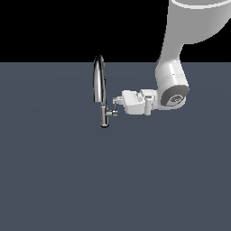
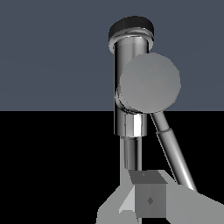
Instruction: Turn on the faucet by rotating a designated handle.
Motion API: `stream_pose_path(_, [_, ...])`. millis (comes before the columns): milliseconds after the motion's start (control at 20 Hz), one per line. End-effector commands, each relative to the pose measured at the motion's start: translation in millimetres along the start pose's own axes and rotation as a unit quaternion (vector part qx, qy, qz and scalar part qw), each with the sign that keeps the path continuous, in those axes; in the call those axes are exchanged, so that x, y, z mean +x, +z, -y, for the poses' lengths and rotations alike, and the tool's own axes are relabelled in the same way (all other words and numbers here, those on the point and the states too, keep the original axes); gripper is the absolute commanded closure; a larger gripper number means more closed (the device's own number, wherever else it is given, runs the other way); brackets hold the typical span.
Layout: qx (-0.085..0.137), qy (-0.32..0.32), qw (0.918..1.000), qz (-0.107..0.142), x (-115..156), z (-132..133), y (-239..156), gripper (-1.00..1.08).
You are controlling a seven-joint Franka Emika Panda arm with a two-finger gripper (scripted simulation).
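The chrome faucet [image 1: 99, 83] stands mid-floor, with a tall arched spout and a short base [image 1: 104, 123]. The handle [image 1: 114, 108] is a short stub off the lower stem with a slim rod rising from it. My gripper [image 1: 117, 99] reaches in level from the exterior view's right, its tip at the rod's upper end. In the wrist view the faucet stem [image 2: 127, 87] is close ahead, the handle stub's round end [image 2: 150, 82] faces the camera, and its rod [image 2: 173, 151] runs alongside my gripper [image 2: 146, 180]. The fingers [image 2: 151, 199] sit together, with nothing between them.
The faucet stands on a flat dark grey-blue floor [image 1: 58, 171] with nothing else on it. My white arm [image 1: 173, 85] comes down from the upper part of the exterior view's right. The background beyond the floor is black.
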State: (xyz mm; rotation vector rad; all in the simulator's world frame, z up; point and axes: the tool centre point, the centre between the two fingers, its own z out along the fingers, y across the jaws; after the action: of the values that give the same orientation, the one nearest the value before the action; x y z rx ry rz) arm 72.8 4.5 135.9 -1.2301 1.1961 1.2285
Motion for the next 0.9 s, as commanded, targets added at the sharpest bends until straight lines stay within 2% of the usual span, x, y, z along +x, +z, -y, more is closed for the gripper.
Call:
stream_pose_path(0, [0.000, 0.000, 1.0000, 0.000, -4, -6, -4, 1.08])
stream_pose_path(50, [-0.001, 0.000, 1.0000, 0.001, -1, -2, 1, 1.08])
stream_pose_path(850, [0.000, 0.000, 1.0000, 0.000, 22, -52, -4, 1.08])
